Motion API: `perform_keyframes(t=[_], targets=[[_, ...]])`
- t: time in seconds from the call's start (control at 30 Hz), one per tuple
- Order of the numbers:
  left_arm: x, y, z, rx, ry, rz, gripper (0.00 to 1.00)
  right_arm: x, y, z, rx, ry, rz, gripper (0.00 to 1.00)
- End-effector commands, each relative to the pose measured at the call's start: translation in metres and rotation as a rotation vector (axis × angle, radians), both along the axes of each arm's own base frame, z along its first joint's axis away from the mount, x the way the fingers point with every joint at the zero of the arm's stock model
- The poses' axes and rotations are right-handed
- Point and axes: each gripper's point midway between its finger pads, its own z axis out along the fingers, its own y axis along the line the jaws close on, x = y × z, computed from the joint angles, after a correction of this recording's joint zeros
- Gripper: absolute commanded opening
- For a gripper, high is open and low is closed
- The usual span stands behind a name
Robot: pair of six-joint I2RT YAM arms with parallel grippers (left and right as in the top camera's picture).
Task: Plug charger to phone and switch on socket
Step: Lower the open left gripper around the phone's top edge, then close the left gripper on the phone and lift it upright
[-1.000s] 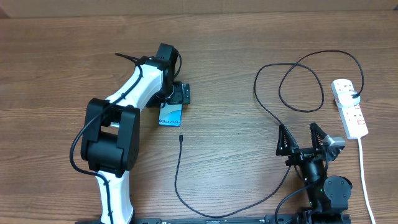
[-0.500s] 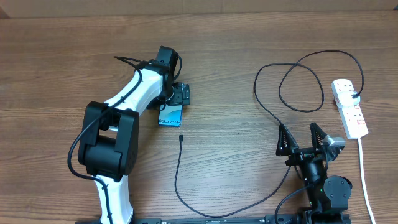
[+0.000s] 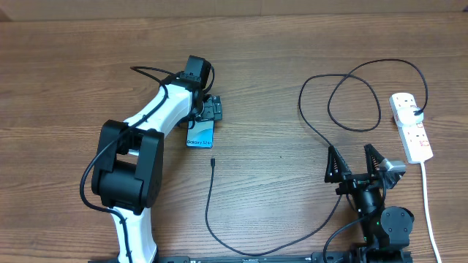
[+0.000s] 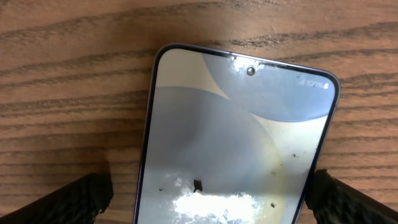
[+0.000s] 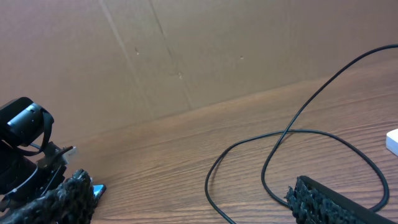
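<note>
The phone (image 3: 199, 136) lies flat on the table, its blue screen partly under my left gripper (image 3: 211, 111). In the left wrist view the phone (image 4: 239, 118) takes up the middle of the frame. My left gripper (image 4: 211, 205) is open, with one black finger (image 4: 74, 199) on each side of the phone. The right finger is close to the phone's edge. The charger's plug tip (image 3: 212, 162) lies just below the phone, and its black cable (image 3: 208, 212) loops round to the white socket (image 3: 411, 128). My right gripper (image 3: 356, 162) is open and holds nothing; in its own view the right gripper (image 5: 186, 190) faces cable loops (image 5: 273, 155).
The socket's white cord (image 3: 428, 208) runs down the right edge of the table. Charger cable loops (image 3: 351, 95) lie between my right gripper and the socket. A brown cardboard wall (image 5: 186, 50) stands behind the table.
The left arm's elbow has shifted slightly to the left while its gripper stays over the phone. The right arm, cable and socket have not moved.
</note>
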Motion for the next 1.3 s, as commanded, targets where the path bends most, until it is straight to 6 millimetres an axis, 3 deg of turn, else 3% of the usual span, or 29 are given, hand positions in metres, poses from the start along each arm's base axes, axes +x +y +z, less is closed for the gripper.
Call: perform_keyframes(t=[0.0, 0.23, 0.4, 0.6, 1.27], targets=[[-0.032, 0.006, -0.049, 0.006, 0.141, 0.014, 0.97, 0.0, 0.001, -0.002, 0.0, -0.002, 0.003, 1.0], [-0.04, 0.008, -0.05, 0.014, 0.175, 0.015, 0.81, 0.0, 0.001, -0.002, 0.0, -0.002, 0.003, 1.0], [-0.051, 0.006, -0.05, -0.001, 0.222, 0.014, 0.79, 0.0, 0.001, -0.002, 0.0, -0.002, 0.003, 1.0], [-0.068, 0.005, -0.05, -0.013, 0.292, 0.012, 1.0, 0.0, 0.001, -0.002, 0.0, -0.002, 0.003, 1.0], [-0.091, -0.009, -0.048, -0.004, 0.367, -0.027, 1.0, 0.0, 0.001, -0.002, 0.0, -0.002, 0.003, 1.0]])
